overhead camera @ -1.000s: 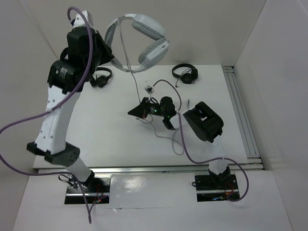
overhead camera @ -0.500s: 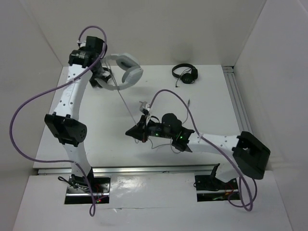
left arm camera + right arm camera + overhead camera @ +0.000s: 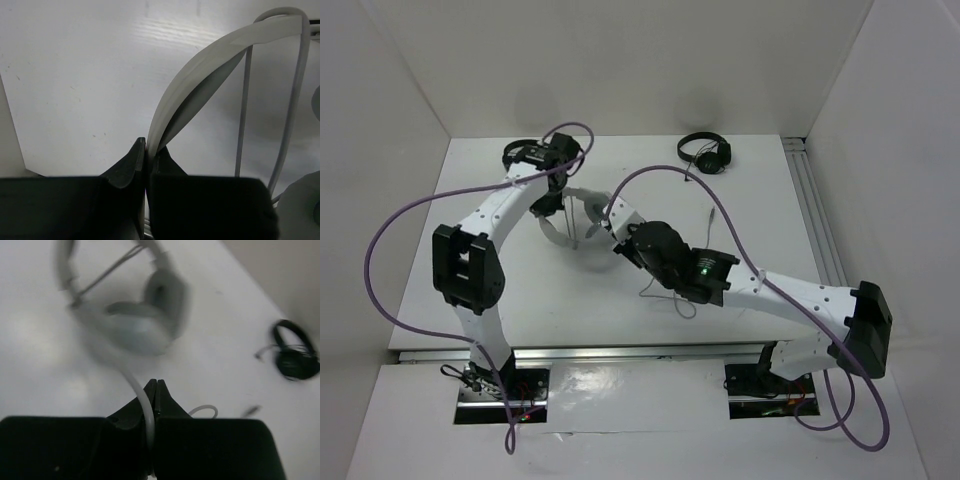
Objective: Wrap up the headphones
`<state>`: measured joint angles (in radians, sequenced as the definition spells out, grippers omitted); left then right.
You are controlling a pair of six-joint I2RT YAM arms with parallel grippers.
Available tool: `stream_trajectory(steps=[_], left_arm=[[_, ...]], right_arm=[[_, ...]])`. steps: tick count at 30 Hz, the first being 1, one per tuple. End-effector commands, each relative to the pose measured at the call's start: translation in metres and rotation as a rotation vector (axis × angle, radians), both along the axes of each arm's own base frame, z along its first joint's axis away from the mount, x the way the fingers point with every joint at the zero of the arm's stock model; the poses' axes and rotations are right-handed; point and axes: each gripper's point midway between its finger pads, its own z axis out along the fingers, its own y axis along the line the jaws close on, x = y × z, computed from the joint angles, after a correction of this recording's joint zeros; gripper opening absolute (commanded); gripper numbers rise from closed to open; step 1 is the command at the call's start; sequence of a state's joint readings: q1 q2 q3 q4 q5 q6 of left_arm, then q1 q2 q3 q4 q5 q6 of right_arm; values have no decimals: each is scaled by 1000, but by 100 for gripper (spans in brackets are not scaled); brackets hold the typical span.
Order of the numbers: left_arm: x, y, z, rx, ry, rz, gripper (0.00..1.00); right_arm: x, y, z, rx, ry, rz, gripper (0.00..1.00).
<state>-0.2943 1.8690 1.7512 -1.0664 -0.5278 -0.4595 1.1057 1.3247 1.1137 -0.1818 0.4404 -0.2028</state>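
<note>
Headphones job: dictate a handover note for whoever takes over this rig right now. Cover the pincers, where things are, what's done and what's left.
Left pincer: shut on the headband of the white headphones, left of the middle of the table.
Right pincer: shut on the grey cable, close to the headphones.
Done: headband and cable both gripped. A turn of cable is already wound around the headband, and a loose length lies on the table.
Left: wind the rest of the cable around the headphones, then set them down.
The black headphones at the far edge are not part of the job.
</note>
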Motion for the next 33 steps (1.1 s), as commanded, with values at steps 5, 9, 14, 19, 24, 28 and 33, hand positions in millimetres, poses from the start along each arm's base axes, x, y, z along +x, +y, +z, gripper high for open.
stream_trajectory(steps=[5,9,14,19,24,28,33], left_arm=[[-55,-68,26,107,-179,-353,0],[-108,-94,23,128,-224,-499,0],[-143,-101,46,91,-337,-593,0],[-162,-112,47,43,-326,-681,0],[-159,-128,38,52,-257,-717,0],[-155,-144,43,39,-247,-751,0],[-164,-168,63,-12,-258,-870,0]], right_arm=[[74,-125,157,120,-481,-514,0],[107,-154,167,105,-540,-579,0],[156,-199,158,112,-521,-689,5],[165,-192,168,208,-494,-601,7],[163,-174,178,272,-477,-505,2],[162,-170,172,300,-483,-431,2],[176,-183,164,329,-453,-420,4]])
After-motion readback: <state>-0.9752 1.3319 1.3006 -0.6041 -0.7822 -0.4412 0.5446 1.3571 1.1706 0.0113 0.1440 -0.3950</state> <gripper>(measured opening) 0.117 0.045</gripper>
